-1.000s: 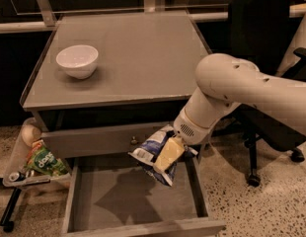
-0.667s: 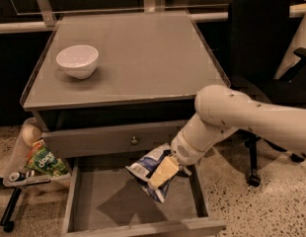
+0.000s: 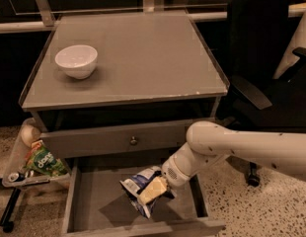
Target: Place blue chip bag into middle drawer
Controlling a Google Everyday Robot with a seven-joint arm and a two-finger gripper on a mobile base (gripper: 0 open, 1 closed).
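The gripper [image 3: 153, 191] is hanging low over the open middle drawer [image 3: 94, 209], a little right of its centre. Its pale fingers [image 3: 149, 193] are clamping the blue chip bag [image 3: 138, 180] by its upper right end. The bag is sitting tilted in that grip, with one crumpled end pointing down toward the drawer's bare floor and the other end rising toward the wrist. It is inside the drawer's outline, clear of the low side walls. Whether its lower corner is touching the floor or hanging just above it is hard to tell, because the shadow under it is blurring that edge.

The main risk I am seeing is in the release. If the bag is hanging above the floor when the fingers part, it may be dropping on its corner and toppling toward the front lip. A crinkled foil bag could also be sticking to a finger pad and riding back out with the gripper.

The second risk is clearance. The arm [image 3: 242, 149] is reaching in from the right, with its wrist passing close under the drawer front [image 3: 94, 143] that carries the small knob [image 3: 133, 140]. A straight lift could be knocking that front or the drawer's right wall and jolting the bag.

The white bowl [image 3: 76, 60] on the table top [image 3: 143, 58] and the green snack packet [image 3: 43, 163] at the left are lying well apart from all this.
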